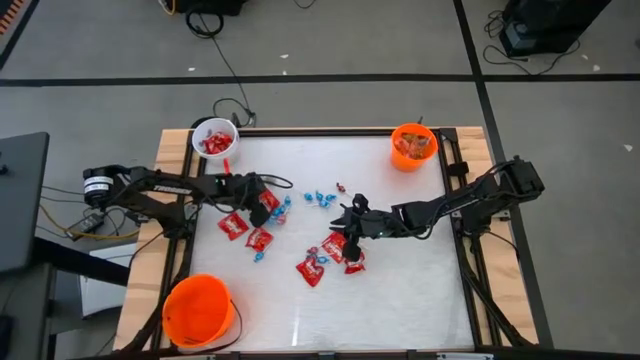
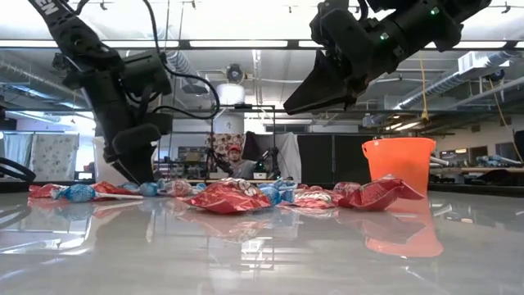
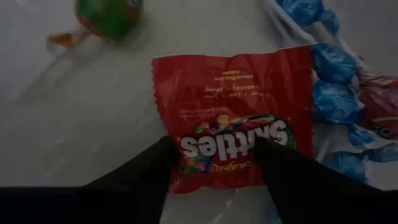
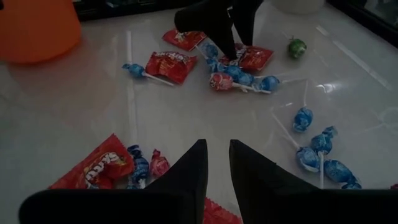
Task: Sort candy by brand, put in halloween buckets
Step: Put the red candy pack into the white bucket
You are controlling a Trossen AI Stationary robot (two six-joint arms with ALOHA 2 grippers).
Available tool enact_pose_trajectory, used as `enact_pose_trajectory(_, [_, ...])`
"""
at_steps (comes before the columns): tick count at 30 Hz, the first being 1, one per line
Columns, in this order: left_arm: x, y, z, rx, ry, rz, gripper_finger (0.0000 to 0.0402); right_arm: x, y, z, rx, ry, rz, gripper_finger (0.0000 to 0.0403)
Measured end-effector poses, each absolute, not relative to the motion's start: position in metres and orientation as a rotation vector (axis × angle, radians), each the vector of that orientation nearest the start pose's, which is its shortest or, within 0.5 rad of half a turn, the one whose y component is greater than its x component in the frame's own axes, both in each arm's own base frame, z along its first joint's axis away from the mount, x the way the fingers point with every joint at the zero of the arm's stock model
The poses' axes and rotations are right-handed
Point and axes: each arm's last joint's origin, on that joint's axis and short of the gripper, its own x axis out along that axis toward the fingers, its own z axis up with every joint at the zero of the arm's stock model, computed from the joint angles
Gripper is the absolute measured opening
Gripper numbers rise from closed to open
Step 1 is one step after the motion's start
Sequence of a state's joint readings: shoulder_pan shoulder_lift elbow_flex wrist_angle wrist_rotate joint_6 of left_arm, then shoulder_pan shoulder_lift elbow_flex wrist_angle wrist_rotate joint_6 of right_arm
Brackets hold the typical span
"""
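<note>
Candy (image 1: 322, 262) is lying scattered mid-counter (image 1: 400, 300). We are seeing the left pincer (image 3: 214, 163) reaching down with fingers spread wide, straddling a red Skittles packet (image 3: 233, 118) flat on the counter, not gripping it. The right pincer (image 4: 217, 163) is hovering above the sweets, fingers narrowly parted, holding nothing

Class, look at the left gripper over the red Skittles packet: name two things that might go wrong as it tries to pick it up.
1. The left gripper stands open astride the flat red Skittles packet; closing on it, the fingers may slide off the slick wrapper.
2. Blue-wrapped lollipops lie right beside the packet, so one might get caught in the grip and end up in the wrong bucket.
</note>
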State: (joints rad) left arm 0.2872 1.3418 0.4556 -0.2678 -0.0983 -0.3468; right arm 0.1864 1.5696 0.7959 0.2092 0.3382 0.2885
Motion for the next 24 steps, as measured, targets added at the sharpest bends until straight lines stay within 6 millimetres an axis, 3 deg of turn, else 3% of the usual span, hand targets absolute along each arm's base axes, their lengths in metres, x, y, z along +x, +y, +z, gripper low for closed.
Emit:
enact_pose_trajectory(8, [0.192, 0.059, 0.119, -0.415, 1.072, 0.542, 0.0095, 0.313, 0.049, 0.188, 0.133, 0.519, -0.224, 0.0080])
enact_pose_trajectory(13, [0.193, 0.063, 0.120, -0.375, 1.035, 0.642, 0.0033, 0.313, 0.049, 0.188, 0.134, 0.519, -0.225, 0.0080])
enact_pose_trajectory(17, [0.193, 0.062, 0.128, -0.364, 1.039, 0.624, 0.0007, 0.313, 0.049, 0.188, 0.132, 0.520, -0.225, 0.0080])
enact_pose_trajectory(24, [0.199, 0.067, 0.168, -0.278, 1.102, 0.637, 0.0000, 0.313, 0.048, 0.188, 0.083, 0.523, -0.255, 0.0080])
